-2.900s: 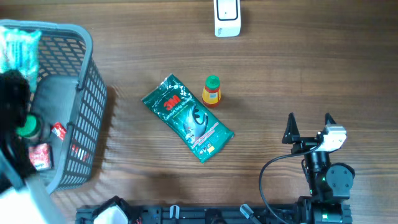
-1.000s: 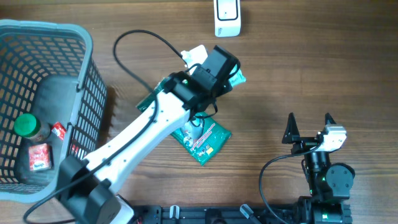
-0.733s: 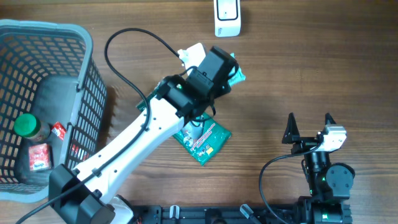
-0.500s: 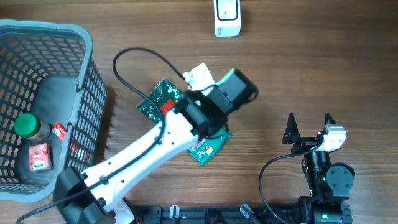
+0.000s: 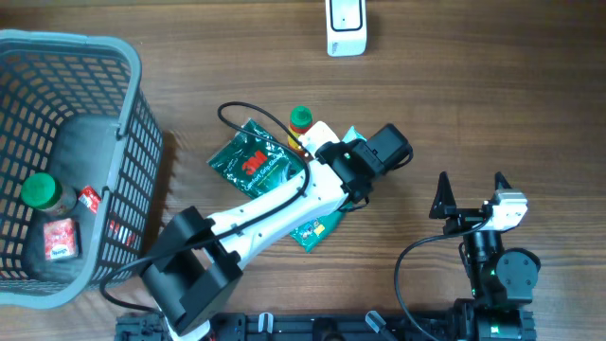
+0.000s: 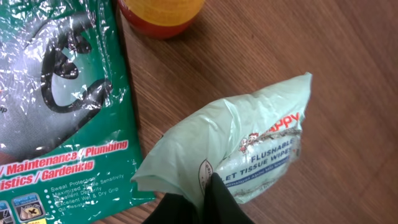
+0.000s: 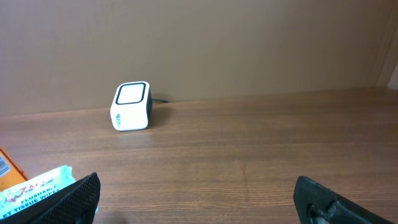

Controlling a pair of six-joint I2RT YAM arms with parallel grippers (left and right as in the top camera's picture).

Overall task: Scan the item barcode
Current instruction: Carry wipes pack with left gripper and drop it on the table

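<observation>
Basket [image 5: 133,142] at table's left edge w/ green-capped jar [image 5: 40,192] inside. Mid-table: 3M pkt [image 5: 251,163], small orange bottle [image 5: 299,121] at its far-edge side, tissue pack [image 6: 249,149] just right of pkt. L jaws nearly shut, pinching tissue pack's end. Scanner [image 5: 346,26] at far edge. R jaws wide open, empty, by front edge, right side.

swung the left tool [image 6: 198,198] out from over the basket [image 5: 133,142] and across to the middle of the surface [image 5: 473,95]. brought the tissue pack [image 6: 249,146] up near the scanner [image 5: 346,24] a second ago, then back and rightward; now low, just beside the small bottle [image 5: 300,118] and the green pack [image 5: 251,161], pinched by one corner. left the basket's insides in plain sight again. shifted the small bottle a little left and farther back.
</observation>
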